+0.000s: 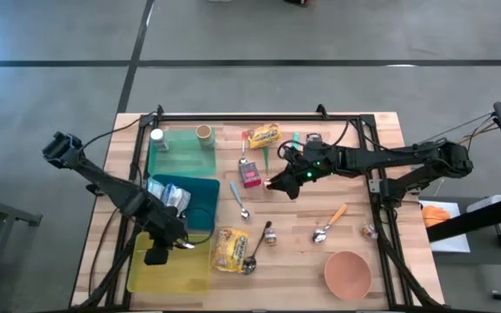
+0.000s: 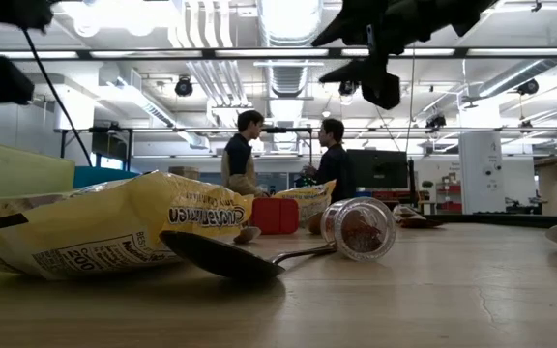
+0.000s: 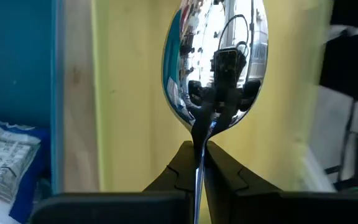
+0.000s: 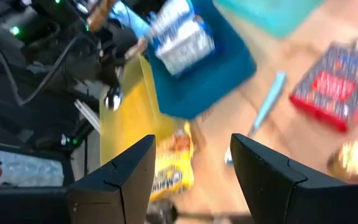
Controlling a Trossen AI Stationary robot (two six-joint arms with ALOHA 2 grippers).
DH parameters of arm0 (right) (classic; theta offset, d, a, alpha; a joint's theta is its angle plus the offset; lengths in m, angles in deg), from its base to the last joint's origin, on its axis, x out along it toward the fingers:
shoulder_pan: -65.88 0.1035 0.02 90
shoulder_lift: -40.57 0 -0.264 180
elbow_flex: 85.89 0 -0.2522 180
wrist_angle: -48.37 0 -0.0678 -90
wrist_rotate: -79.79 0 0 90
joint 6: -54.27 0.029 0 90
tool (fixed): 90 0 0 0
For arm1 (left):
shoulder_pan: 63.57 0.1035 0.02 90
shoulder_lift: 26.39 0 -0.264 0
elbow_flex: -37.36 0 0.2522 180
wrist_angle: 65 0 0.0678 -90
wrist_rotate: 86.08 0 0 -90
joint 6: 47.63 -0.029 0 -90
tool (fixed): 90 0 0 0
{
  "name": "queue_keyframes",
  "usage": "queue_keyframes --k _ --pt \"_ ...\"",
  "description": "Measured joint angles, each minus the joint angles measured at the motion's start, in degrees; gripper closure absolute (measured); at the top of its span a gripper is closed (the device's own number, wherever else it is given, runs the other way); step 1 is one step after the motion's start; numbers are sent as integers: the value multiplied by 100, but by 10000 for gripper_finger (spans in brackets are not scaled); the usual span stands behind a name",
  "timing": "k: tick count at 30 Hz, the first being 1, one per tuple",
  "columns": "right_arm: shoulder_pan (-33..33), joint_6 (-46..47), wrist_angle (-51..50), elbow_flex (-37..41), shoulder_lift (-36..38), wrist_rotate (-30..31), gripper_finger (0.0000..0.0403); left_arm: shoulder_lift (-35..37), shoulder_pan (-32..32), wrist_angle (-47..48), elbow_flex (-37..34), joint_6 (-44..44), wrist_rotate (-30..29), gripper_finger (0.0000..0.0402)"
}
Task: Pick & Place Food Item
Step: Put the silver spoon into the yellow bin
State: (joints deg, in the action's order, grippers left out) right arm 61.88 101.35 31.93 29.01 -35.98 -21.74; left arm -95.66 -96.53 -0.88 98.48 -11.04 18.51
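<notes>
The left gripper (image 3: 201, 165) has its jaws clamped on a shiny metal spoon (image 3: 215, 62) above the yellow plastic tray (image 1: 168, 265). The right gripper (image 4: 191, 165) hangs over the wooden table (image 1: 303, 261) with jaws apart and empty, seemingly near the small red box (image 1: 250, 176). The yellow snack bag (image 1: 230, 249) lies just beside the tray.

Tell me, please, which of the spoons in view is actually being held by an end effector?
The spoon clamped in the left end effector over the yellow bin. The others lie loose on the table: the blue-handled spoon, the orange-handled spoon and the spoon by the yellow packet.
</notes>
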Motion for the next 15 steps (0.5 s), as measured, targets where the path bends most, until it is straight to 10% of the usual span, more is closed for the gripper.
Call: queue_keyframes --k 15 --pt "506 1673 -1605 4 154 268 196 -468 1 -633 -667 -234 -177 389"
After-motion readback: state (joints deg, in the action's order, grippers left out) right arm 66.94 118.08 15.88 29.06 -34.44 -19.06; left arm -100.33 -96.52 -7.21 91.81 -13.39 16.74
